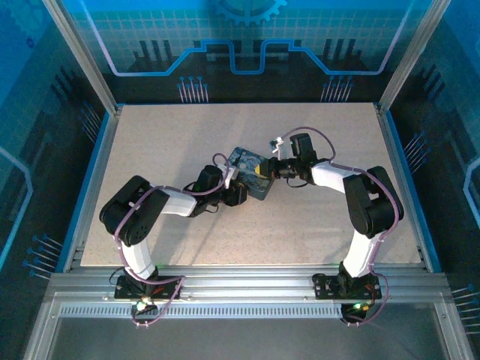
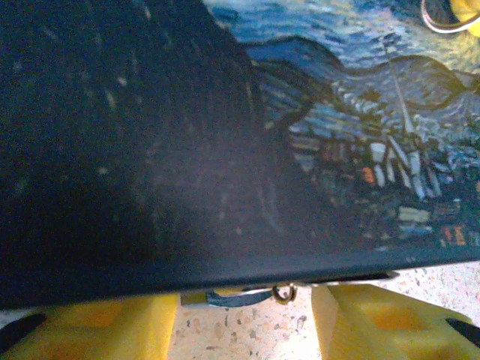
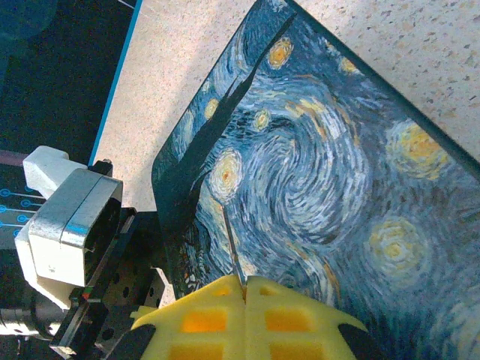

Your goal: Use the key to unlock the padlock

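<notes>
Near the middle of the counter (image 1: 172,142) lies a painted tin (image 1: 244,160), and both arms reach in to it from opposite sides. At the tin's right end the right gripper (image 3: 244,283) is closed. Its yellow fingers press together on the key (image 3: 232,244), a thin dark sliver that sticks out past the fingertips over the swirling lid. Whether the key's tip touches the lid cannot be told. At the tin's other side the left gripper (image 2: 246,319) stands open, its two yellow fingers (image 2: 97,330) apart beneath the tin's dark edge. Between them, just under that edge, sits a small bluish piece with a metal loop, apparently the padlock (image 2: 236,298). Neither finger touches it, and it is partly hidden and blurred.
</notes>
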Robot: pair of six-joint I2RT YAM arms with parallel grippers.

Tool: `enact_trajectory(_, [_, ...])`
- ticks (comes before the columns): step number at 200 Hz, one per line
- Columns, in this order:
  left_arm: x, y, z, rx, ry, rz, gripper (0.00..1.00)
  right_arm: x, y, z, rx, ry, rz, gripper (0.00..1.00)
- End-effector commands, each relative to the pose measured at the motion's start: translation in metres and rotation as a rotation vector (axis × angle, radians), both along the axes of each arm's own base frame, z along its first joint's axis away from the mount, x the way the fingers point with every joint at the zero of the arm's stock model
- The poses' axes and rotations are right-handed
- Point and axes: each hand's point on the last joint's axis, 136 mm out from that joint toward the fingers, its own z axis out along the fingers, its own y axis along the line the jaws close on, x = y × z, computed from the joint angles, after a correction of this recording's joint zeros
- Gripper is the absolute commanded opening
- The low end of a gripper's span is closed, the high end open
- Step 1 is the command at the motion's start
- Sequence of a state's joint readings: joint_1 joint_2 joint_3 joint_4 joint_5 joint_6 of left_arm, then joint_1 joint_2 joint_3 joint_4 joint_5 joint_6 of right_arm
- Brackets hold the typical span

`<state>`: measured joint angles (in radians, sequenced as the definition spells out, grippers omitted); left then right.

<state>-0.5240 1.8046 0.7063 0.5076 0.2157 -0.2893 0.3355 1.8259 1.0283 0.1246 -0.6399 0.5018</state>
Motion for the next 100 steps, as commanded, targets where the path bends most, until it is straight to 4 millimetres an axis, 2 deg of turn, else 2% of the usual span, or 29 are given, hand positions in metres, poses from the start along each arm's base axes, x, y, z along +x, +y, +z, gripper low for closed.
enact_trajectory(1, [-0.0008,-0.0157,-0.0020,-0.010,-0.001,-0.024,0.50,-0.0157,0.0033,-0.0238,-0.034,0.077,0.008,0.00])
enact_trajectory(100, [0.0007,-0.0216,-0.0043,0.017,0.005,-0.008,0.41,-0.0181,0.0046,-0.0229,-0.029,0.078,0.007,0.00])
